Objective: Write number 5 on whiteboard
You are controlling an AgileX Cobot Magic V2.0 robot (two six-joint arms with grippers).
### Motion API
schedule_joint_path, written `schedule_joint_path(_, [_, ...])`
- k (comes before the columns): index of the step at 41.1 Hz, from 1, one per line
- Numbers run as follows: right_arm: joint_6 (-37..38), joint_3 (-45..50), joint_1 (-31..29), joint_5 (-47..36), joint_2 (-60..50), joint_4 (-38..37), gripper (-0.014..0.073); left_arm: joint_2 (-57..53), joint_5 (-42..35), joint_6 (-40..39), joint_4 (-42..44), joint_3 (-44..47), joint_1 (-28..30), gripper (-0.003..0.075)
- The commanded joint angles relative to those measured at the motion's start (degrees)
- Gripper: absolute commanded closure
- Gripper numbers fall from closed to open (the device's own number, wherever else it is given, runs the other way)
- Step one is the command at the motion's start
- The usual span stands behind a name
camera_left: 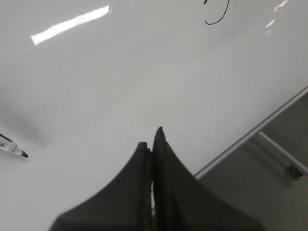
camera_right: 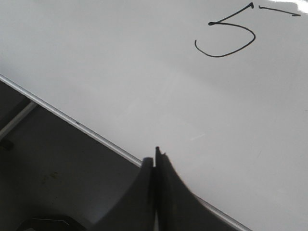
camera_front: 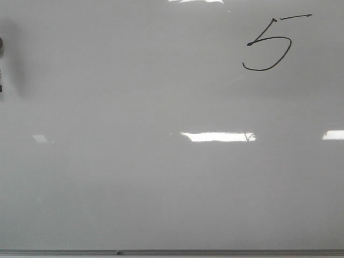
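The whiteboard (camera_front: pixel 134 188) fills the front view, glossy pale grey with a thin grey frame edge along its near side. The number 5 (camera_front: pixel 269 45) is drawn in black at its far right, top bar slightly detached. It shows whole in the right wrist view (camera_right: pixel 231 36); only its belly shows in the left wrist view (camera_left: pixel 217 17). My left gripper (camera_left: pixel 152 137) is shut and empty above the board near its edge. My right gripper (camera_right: pixel 155 156) is shut and empty over the board's frame edge. Neither gripper shows in the front view.
A marker (camera_left: pixel 12 148) with a black tip lies on the board, apart from my left gripper. A dark blurred shape (camera_front: pixel 1 51) sits at the front view's left border. The board's metal frame (camera_right: pixel 72 122) borders a dark floor area (camera_right: pixel 57 178).
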Motion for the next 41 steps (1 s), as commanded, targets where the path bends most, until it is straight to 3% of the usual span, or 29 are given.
schedule_joint_path(1, [0.0, -1.3, -0.3, -3.7, 0.0, 0.3, 0.0662, 0.1, -4.0, 0.0, 0.5, -1.7, -0.5, 0.0741])
schedule_joint_path(22, [0.0, -1.3, -0.3, -3.7, 0.0, 0.3, 0.0662, -0.5, -3.9, 0.0, 0.2, -1.5, 0.1, 0.0741])
schedule_joint_path(28, [0.0, -1.3, -0.3, -3.6, 0.0, 0.3, 0.0662, -1.9, -4.0, 0.0, -0.7, -1.4, 7.3, 0.0741])
schedule_joint_path(35, [0.0, -1.3, -0.3, -3.6, 0.0, 0.3, 0.0662, -6.0, -7.4, 0.2, -10.4, 3.0, 18.9, 0.0740])
schedule_joint_path(41, [0.0, -1.3, -0.3, -3.6, 0.0, 0.3, 0.0662, -13.3, -16.6, 11.2, -19.3, 11.9, 28.1, 0.0740])
